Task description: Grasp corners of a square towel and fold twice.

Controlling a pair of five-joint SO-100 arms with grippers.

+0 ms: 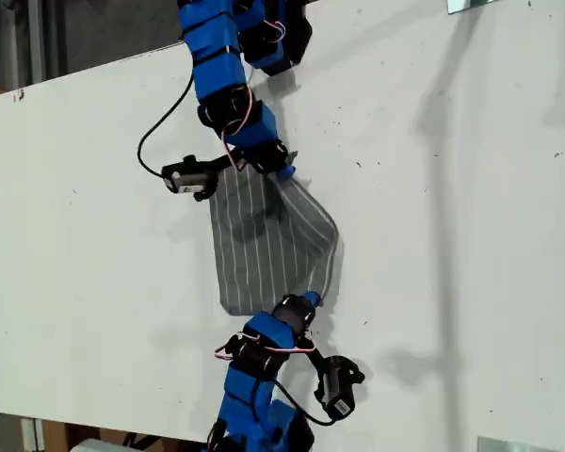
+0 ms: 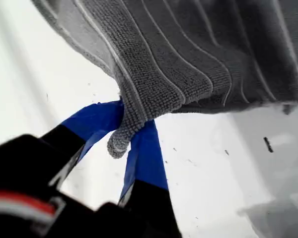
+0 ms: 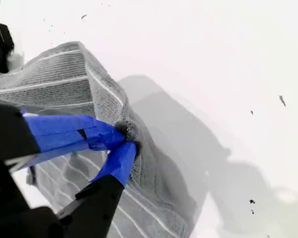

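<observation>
**Both pincers locked on the cloth, one edge up off the table**

Right up close, my first gripper has its blue jaws pressed tight together on the towel. One of the corners pokes out between them as a little rounded grey nub. From that pinch the striped cloth lifts up and away, clear of the white table beneath it.

Over to my second gripper, and it's the same story. Its blue tips are closed hard on a bunched bit of the towel, with no gap showing between them. The cloth rises in a ridge to the pinch, and more striped cloth lies under the gripper body.

Out to the exterior view. The towel sits near the middle of the table. Its part toward the exterior view's left lies flat, with the stripes running up and down the picture. The edge on the exterior view's right is raised and curled inward in a loose fold.

One arm reaches in from the exterior view's bottom edge and meets the cloth at its lower end. The other arm comes down from the exterior view's top and meets it at the upper end. The wrist views don't settle which arm is first and which is second.
</observation>
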